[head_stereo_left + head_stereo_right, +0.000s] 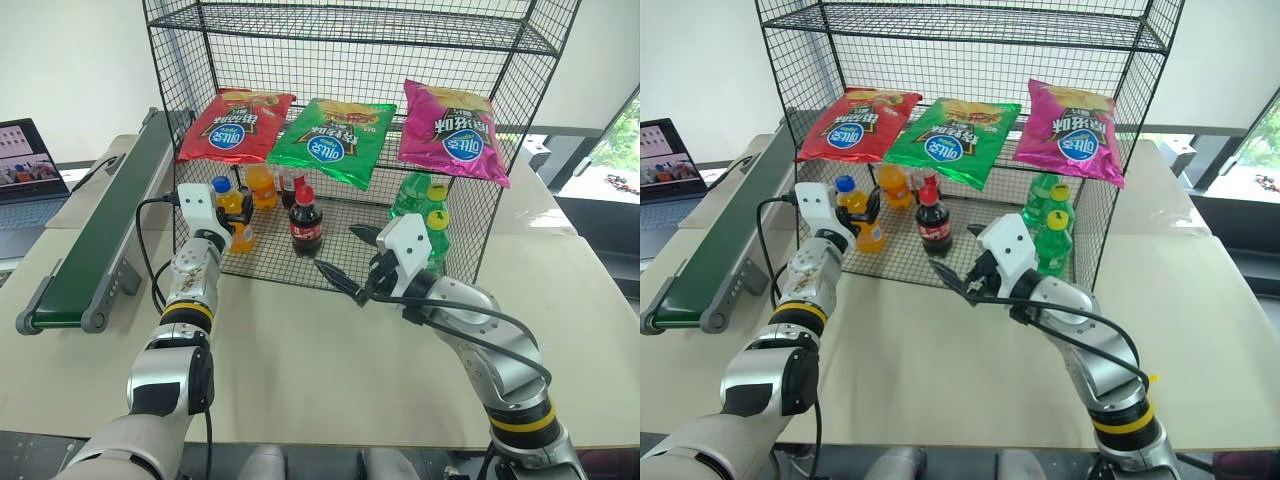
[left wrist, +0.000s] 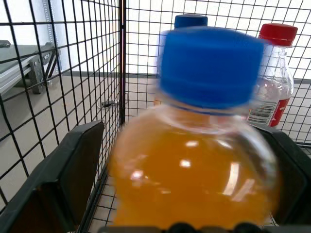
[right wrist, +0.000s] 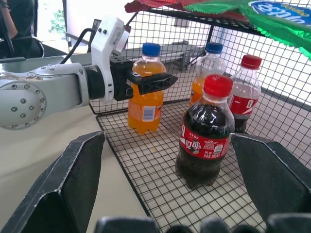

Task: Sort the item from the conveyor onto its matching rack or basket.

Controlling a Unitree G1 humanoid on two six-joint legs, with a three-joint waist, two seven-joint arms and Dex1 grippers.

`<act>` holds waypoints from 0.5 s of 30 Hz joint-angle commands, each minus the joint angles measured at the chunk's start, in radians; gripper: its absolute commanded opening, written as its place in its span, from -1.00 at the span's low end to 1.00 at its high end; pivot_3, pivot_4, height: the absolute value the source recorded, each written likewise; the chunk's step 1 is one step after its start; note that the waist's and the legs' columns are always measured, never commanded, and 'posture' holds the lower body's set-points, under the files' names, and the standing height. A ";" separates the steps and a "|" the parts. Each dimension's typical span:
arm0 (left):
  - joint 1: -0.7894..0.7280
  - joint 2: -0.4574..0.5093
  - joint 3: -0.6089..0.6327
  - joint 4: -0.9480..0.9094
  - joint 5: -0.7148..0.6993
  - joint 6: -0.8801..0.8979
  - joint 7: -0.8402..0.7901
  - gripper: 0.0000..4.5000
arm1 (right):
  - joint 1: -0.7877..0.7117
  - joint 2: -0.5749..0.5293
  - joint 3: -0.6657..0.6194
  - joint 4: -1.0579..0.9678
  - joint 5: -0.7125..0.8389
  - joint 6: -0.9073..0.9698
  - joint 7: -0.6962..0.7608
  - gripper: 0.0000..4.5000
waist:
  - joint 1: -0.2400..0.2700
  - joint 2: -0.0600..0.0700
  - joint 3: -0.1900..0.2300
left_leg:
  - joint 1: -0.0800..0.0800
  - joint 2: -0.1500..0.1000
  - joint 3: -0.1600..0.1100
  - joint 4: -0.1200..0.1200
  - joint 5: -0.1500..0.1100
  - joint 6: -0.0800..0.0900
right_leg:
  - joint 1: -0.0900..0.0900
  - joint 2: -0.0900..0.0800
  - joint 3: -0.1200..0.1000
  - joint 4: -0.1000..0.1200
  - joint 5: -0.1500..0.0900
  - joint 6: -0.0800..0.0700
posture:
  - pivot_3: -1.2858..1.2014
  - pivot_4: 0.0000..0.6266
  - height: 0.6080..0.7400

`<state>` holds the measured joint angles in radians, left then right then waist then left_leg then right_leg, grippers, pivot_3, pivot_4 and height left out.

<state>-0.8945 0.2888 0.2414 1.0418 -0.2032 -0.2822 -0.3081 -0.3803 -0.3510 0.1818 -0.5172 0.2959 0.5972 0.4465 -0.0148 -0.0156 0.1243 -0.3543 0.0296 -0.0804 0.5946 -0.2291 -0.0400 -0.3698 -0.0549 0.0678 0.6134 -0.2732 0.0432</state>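
Observation:
The item, an orange soda bottle (image 1: 240,234) with a blue cap, stands upright on the bottom tier of the black wire rack (image 1: 350,25), at its front left corner. My left gripper (image 1: 231,207) reaches into the rack with its fingers (image 2: 63,174) on either side of the bottle (image 2: 194,170). It is open, with a gap showing beside one finger. My right gripper (image 1: 345,252) hovers open in front of the rack's bottom tier, facing a cola bottle (image 3: 206,136), and holds nothing. The green conveyor (image 1: 100,230) lies to the left of the rack with nothing on it.
Another orange bottle (image 3: 206,73) and a second cola bottle (image 3: 244,97) stand further back on the bottom tier, and green bottles (image 1: 432,215) at its right. Red (image 1: 237,125), green (image 1: 335,135) and magenta (image 1: 450,130) chip bags lie on the tier above. A laptop (image 1: 28,165) sits far left.

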 commanded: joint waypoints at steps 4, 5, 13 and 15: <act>0.039 -0.003 0.006 -0.112 -0.012 0.005 -0.021 0.98 | -0.034 0.020 -0.020 -0.005 0.006 -0.022 0.003 1.00 | -0.002 0.000 0.000 | 0.000 0.000 0.000 0.000 0.000 0.000 | 0.000 0.000 0.000 0.001 0.000 0.000 | 0.03 -0.52 0.97; 0.053 -0.005 0.005 -0.134 -0.012 0.012 -0.020 0.98 | -0.037 0.023 -0.020 -0.001 0.005 -0.024 0.004 1.00 | -0.001 0.000 0.000 | 0.000 0.000 0.000 0.000 0.000 0.000 | 0.000 0.000 0.000 0.001 0.000 0.000 | 0.03 -0.52 0.97; 0.189 -0.008 0.007 -0.364 -0.016 0.114 0.013 0.98 | -0.053 0.052 -0.013 0.024 0.005 -0.039 0.007 1.00 | -0.001 0.000 0.000 | 0.001 0.000 0.000 0.000 0.000 0.000 | 0.000 0.000 0.000 0.002 0.000 0.000 | 0.03 -0.52 0.97; 0.233 -0.008 0.001 -0.447 -0.018 0.160 0.017 0.98 | -0.053 0.058 -0.009 0.028 0.006 -0.038 0.010 1.00 | 0.001 0.000 0.000 | 0.001 0.000 0.000 0.001 0.000 0.000 | 0.000 0.000 0.000 0.002 0.000 0.000 | 0.03 -0.52 0.97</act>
<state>-0.6823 0.2728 0.2433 0.7105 -0.2049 -0.1600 -0.2979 -0.4166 -0.3007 0.1820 -0.4725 0.2961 0.5875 0.4523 -0.0143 -0.0153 0.1241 -0.3537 0.0297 -0.0807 0.5953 -0.2291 -0.0400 -0.3696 -0.0550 0.0678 0.6152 -0.2731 0.0429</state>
